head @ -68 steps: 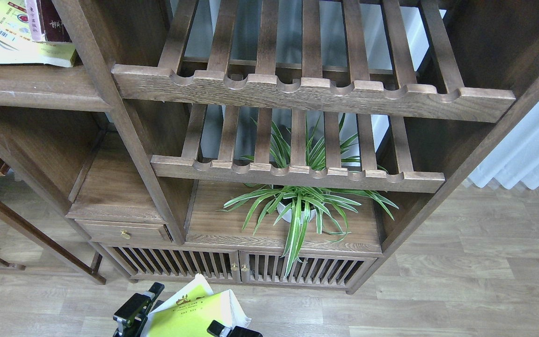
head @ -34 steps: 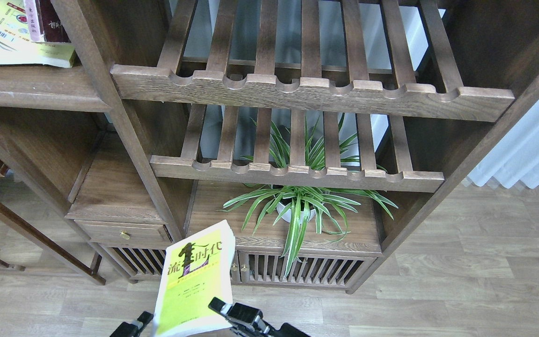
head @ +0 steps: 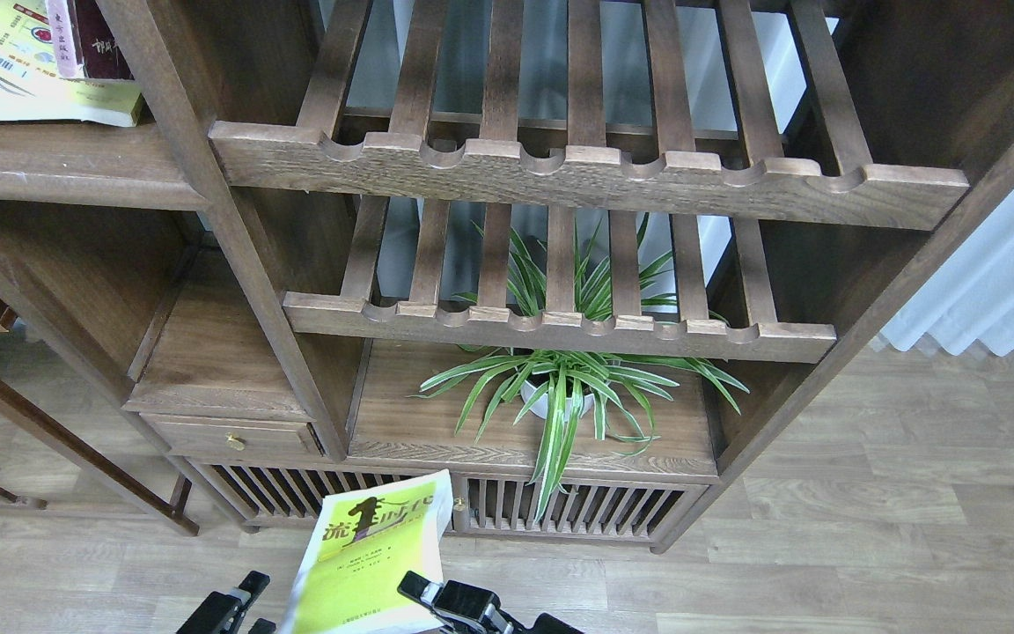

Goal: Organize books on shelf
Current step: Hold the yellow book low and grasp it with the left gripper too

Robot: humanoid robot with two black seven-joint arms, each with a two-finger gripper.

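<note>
On shelf [head: 67,163], stacked books [head: 40,66], potted plant [head: 560,387] below

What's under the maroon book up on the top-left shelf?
The maroon book rests on a yellow-green-and-white book lying flat on the shelf. Anything beneath or behind is hidden or out of view.

head cam, fwd-down, shelf [head: 67,163] close
</note>
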